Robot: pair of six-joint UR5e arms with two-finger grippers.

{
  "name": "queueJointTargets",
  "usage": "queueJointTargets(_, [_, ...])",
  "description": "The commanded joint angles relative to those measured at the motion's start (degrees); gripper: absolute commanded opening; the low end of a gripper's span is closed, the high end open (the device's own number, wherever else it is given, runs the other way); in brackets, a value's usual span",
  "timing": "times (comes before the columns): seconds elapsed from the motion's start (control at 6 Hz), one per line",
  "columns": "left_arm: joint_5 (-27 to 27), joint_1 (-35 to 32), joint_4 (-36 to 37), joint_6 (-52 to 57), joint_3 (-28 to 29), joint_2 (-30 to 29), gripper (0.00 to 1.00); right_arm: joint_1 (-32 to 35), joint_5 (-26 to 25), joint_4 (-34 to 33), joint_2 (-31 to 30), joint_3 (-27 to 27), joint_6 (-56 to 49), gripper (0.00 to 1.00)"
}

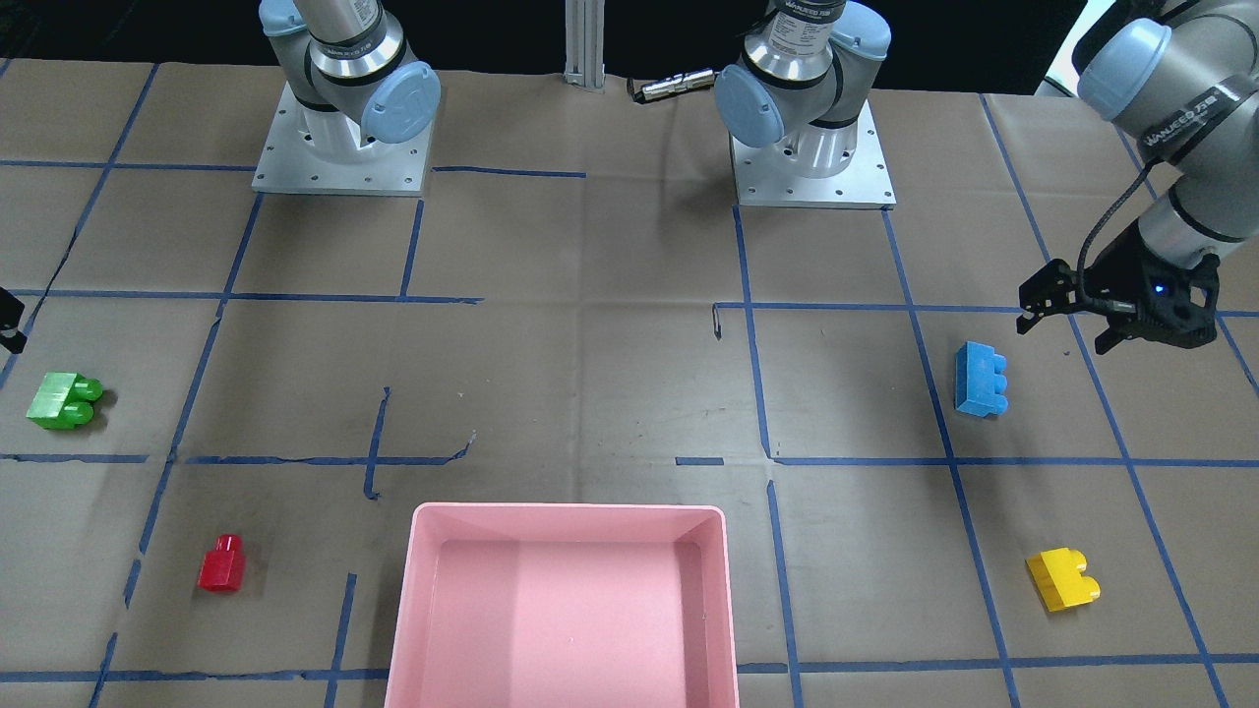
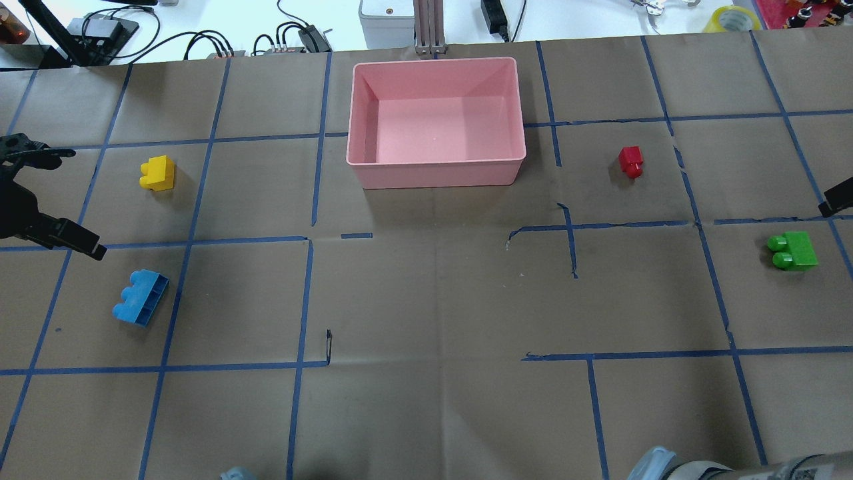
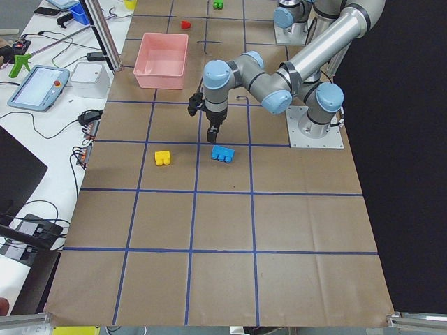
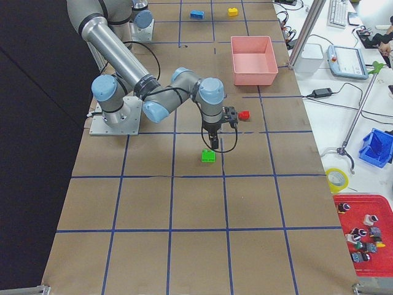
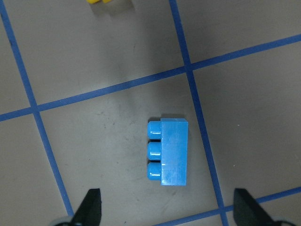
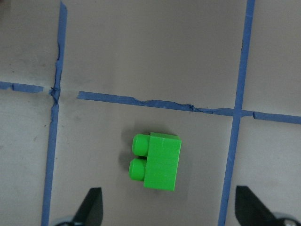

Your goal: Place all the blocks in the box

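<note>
The pink box (image 2: pixel 433 175) stands empty at the table's far middle. The blue block (image 5: pixel 170 151) lies on its side on the table, and my left gripper (image 5: pixel 167 202) hovers above it, open and empty, fingers on either side. The yellow block (image 2: pixel 158 173) lies farther out on the left side. The green block (image 6: pixel 157 161) lies on its side under my right gripper (image 6: pixel 169 200), which is open and empty above it. The red block (image 2: pixel 630 161) sits right of the box. All the blocks are outside the box.
Brown paper with a blue tape grid covers the table (image 2: pixel 426 300). The two arm bases (image 1: pixel 339 147) stand at the robot's edge. An aluminium post (image 2: pixel 426 27) stands just behind the box. Cables and devices lie beyond the far edge.
</note>
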Motion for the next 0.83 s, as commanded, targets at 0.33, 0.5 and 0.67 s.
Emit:
queueJointTargets(0.33, [-1.47,-2.02,7.80,0.08,-2.64,-7.35,0.98,-0.02,3.59,-5.16,6.53,2.36,7.98,0.99])
queueJointTargets(0.5, [-1.12,-2.02,13.82,0.34,-6.22,-7.71,0.98,-0.02,3.50,-12.22,7.93,4.46,7.57,0.99])
queueJointTargets(0.67, [-1.11,-2.02,16.31,0.52,-7.82,-7.89,0.98,-0.02,3.41,-14.46,8.47,5.35,7.39,0.99])
